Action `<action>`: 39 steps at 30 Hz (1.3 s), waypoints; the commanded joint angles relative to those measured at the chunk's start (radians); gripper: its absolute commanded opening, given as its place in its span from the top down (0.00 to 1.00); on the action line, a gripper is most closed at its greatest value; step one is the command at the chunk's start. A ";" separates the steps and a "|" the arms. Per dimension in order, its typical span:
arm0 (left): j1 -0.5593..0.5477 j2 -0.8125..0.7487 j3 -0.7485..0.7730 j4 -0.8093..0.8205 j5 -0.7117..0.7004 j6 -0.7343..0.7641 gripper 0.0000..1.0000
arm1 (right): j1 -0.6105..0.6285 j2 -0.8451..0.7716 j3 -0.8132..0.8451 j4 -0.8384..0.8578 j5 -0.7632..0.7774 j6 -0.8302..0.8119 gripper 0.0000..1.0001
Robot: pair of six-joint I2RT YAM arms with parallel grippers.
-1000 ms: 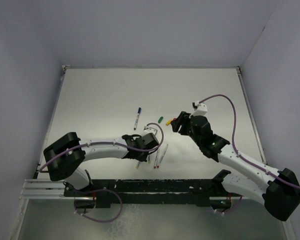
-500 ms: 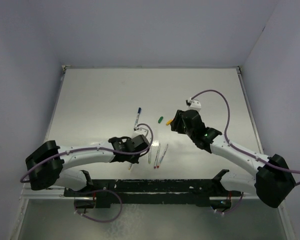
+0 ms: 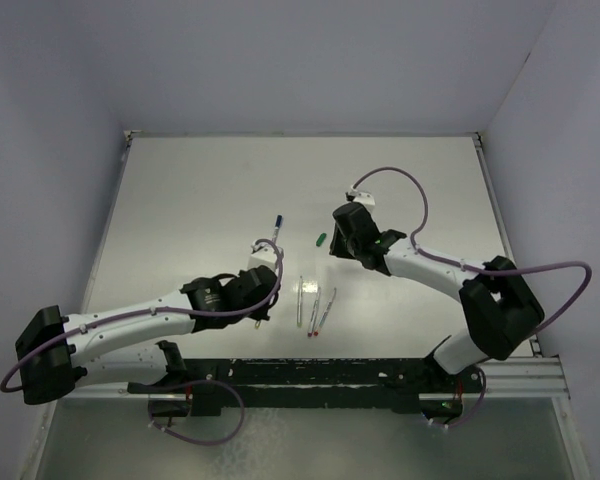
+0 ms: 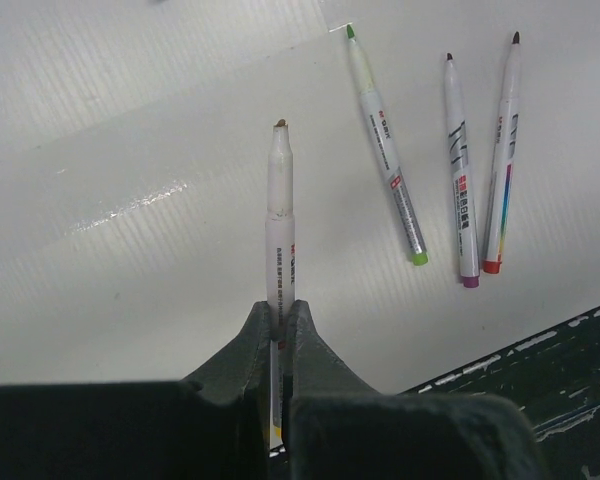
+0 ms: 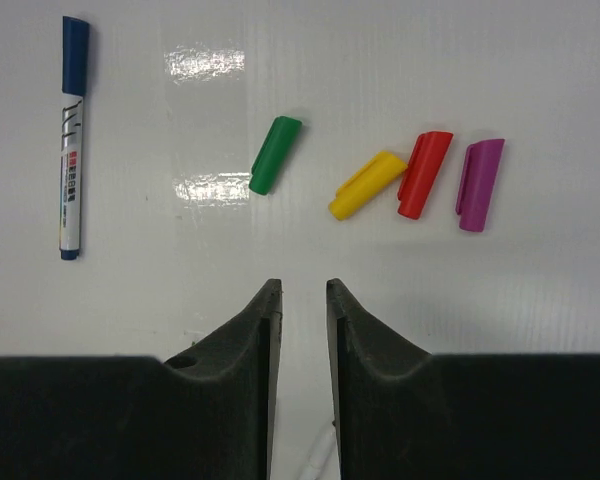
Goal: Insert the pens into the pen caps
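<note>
My left gripper is shut on a whitish pen, uncapped tip pointing away, held above the table. Three more uncapped pens lie side by side to its right: a green-ended one, a purple-ended one and a red-ended one. My right gripper hovers open with a narrow gap and nothing between its fingers. Just beyond its tips lie the green cap, yellow cap, red cap and purple cap. A pen wearing the blue cap lies to the left.
The black rail with the arm bases runs along the near table edge. Walls close the white table on the left, back and right. In the top view only the green cap shows beside the right gripper.
The left arm moved higher, carrying its pen slightly to the left. The right gripper moved left and farther out over the caps, and its jaws narrowed.
</note>
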State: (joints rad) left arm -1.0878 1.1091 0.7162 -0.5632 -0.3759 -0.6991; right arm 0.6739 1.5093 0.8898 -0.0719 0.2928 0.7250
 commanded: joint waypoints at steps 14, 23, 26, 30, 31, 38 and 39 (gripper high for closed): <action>0.001 -0.015 -0.024 0.054 -0.014 0.083 1.00 | 0.001 0.217 0.221 -0.108 0.050 0.143 0.62; 0.000 0.003 -0.025 0.065 -0.001 0.098 1.00 | 0.002 0.226 0.204 -0.120 0.086 0.197 0.62; 0.000 0.015 -0.030 0.077 0.010 0.098 1.00 | 0.002 0.239 0.205 -0.138 0.072 0.208 0.62; 0.000 0.018 -0.039 0.090 0.013 0.098 1.00 | 0.001 0.261 0.213 -0.140 0.078 0.214 0.61; 0.000 0.017 -0.040 0.091 0.011 0.099 1.00 | 0.000 0.265 0.215 -0.141 0.082 0.216 0.61; 0.001 0.025 -0.042 0.086 0.008 0.106 1.00 | 0.000 0.290 0.236 -0.155 0.119 0.222 0.61; 0.002 0.026 -0.041 0.088 0.008 0.106 1.00 | 0.000 0.293 0.238 -0.157 0.123 0.222 0.61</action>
State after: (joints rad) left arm -1.0878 1.1316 0.6724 -0.5087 -0.3672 -0.6094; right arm 0.6739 1.8008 1.0790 -0.2058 0.3565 0.9249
